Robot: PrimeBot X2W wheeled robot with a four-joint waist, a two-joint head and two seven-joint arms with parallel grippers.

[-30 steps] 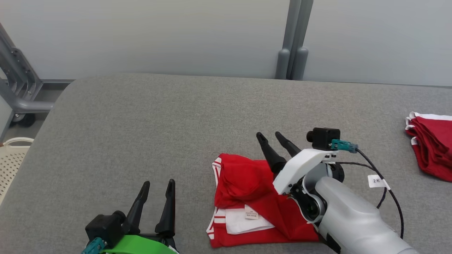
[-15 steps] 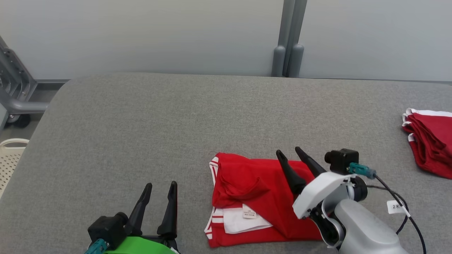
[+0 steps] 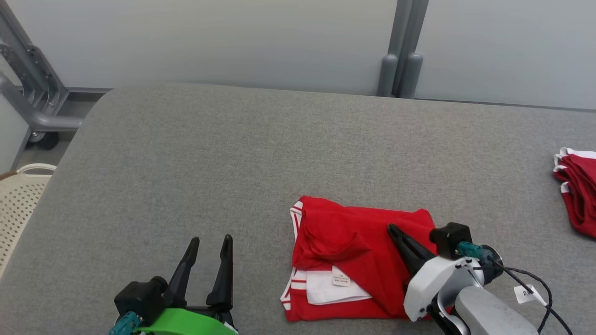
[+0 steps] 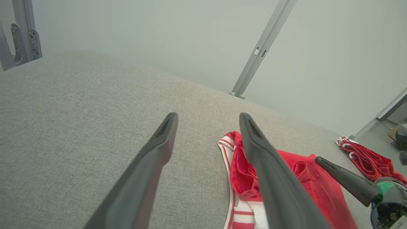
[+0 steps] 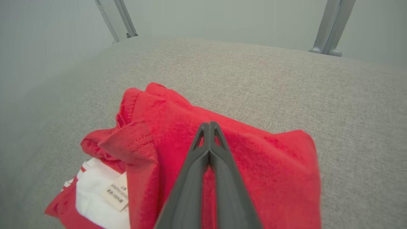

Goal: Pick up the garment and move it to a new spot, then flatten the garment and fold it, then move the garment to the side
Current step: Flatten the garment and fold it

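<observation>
- The right fingers (image 3: 396, 231) stood spread 1 second ago, with their tips past the far hem of the garment (image 3: 344, 237). Now they are pressed together and the arm has drawn back toward the near edge of the surface (image 3: 233, 158), so the tips sit over the middle of the cloth.
- The left fingers (image 3: 224, 265) are as they were, spread wide above bare surface near the near edge.
- The garment is soft red knit with white striped trim along its left hem, loosely folded into a rough rectangle. A rumpled flap lies across its top, and a white inner panel with a small printed label (image 3: 341, 279) shows at its near left.
- It lies by the near edge, right of the middle. The surface is a flat grey woven covering with rounded corners.
- In the right wrist view the 2 dark tapered right fingers (image 5: 209, 127) meet at a point over the red garment (image 5: 264, 159), and I see no fold between them. I cannot tell whether the tips touch the cloth.
- From the left wrist view, the garment (image 4: 302, 178) lies to the right of the left fingers (image 4: 159, 152), apart from them.
- A second red-and-white pile (image 3: 577, 195) sits at the right edge.
</observation>
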